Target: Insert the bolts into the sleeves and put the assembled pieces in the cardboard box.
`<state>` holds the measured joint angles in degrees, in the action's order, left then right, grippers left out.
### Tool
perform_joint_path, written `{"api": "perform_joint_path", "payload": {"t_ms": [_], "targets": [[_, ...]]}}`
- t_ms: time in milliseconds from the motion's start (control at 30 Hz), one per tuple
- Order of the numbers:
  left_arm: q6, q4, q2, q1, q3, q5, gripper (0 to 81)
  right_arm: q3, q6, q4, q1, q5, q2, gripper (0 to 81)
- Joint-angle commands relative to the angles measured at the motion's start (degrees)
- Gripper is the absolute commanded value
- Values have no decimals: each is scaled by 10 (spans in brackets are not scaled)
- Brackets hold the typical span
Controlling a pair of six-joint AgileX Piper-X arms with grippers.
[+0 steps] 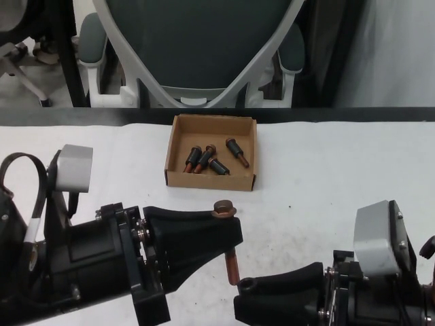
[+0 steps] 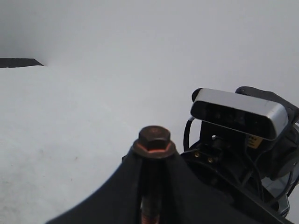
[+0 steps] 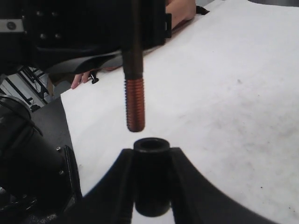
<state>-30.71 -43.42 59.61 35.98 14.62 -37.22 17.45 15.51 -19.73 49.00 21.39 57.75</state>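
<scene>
Copper-toned bolt [image 1: 223,208] hangs clamped in our left gripper [image 1: 231,236], its tip just above the black sleeve [image 3: 151,179] grasped by our right gripper [image 3: 151,161]. Any sideways offset could jam threads on the rim. We count 1 bolt, 1 sleeve, and 4 assembled pieces [image 1: 206,157] in the cardboard box [image 1: 175,146].

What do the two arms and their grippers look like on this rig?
Both arms are black. The left gripper and right gripper have broad matt black fingers narrowing toward the tips. A silver-grey camera box sits on each wrist; a black cable loops by the left one.
</scene>
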Motion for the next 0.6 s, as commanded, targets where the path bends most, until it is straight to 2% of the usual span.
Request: {"api": "perform_joint_path", "payload": {"t_ms": [0,267,567], "targets": [[-2,-9,-8,2,2,4,8,4,11,-23,1,8,-3,3],[8,-9,-8,42,2,28,8,4,15,-25,1,9,-3,3],[8,5,-8,46,2,35,8,4,15,-25,1,20,-3,3]]}}
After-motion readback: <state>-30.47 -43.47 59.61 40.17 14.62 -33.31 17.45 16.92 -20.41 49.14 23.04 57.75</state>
